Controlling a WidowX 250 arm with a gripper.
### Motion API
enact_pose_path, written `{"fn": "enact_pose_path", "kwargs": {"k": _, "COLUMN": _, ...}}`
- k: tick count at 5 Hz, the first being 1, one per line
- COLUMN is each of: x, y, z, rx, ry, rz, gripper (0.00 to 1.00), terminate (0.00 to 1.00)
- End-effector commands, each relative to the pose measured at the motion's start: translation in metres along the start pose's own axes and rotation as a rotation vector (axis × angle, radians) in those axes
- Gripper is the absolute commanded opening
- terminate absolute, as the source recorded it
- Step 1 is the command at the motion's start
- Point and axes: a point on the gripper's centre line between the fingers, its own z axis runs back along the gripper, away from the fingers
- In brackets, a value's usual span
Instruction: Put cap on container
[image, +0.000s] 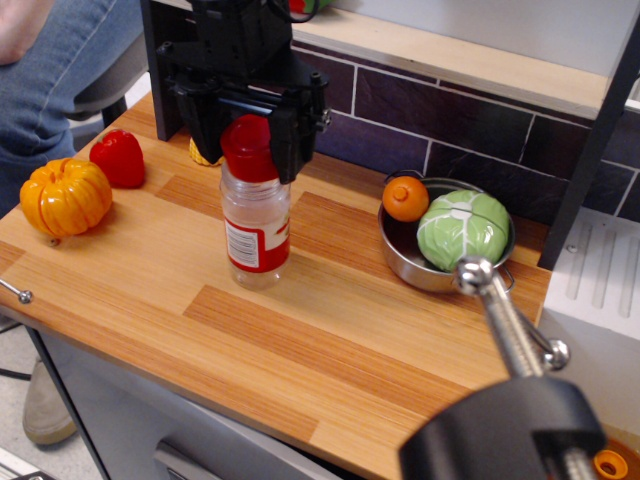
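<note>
The container (256, 232) is a clear plastic jar with a red-and-white label, standing upright on the wooden counter left of centre. The red cap (248, 147) sits right at the jar's open neck, held between the black fingers of my gripper (248, 140). The gripper comes down from above and is shut on the cap. Whether the cap touches the neck threads I cannot tell.
A red toy pepper (119, 157) and an orange pumpkin (65, 197) lie at the left. A yellow corn toy is mostly hidden behind the gripper. A steel pot (432, 268) with a cabbage (462, 229) and an orange (405, 198) stands at the right. A metal clamp (510, 330) is in the foreground.
</note>
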Motion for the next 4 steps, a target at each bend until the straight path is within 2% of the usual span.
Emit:
{"fn": "enact_pose_path", "kwargs": {"k": 1, "x": 0.009, "y": 0.010, "z": -0.002, "rx": 0.051, "ry": -0.020, "rz": -0.012, "gripper": 0.00, "terminate": 0.00}}
{"fn": "enact_pose_path", "kwargs": {"k": 3, "x": 0.004, "y": 0.009, "z": -0.018, "rx": 0.104, "ry": -0.002, "rz": -0.033, "gripper": 0.00, "terminate": 0.00}}
{"fn": "enact_pose_path", "kwargs": {"k": 4, "x": 0.002, "y": 0.005, "z": -0.034, "rx": 0.165, "ry": 0.015, "rz": -0.021, "gripper": 0.00, "terminate": 1.00}}
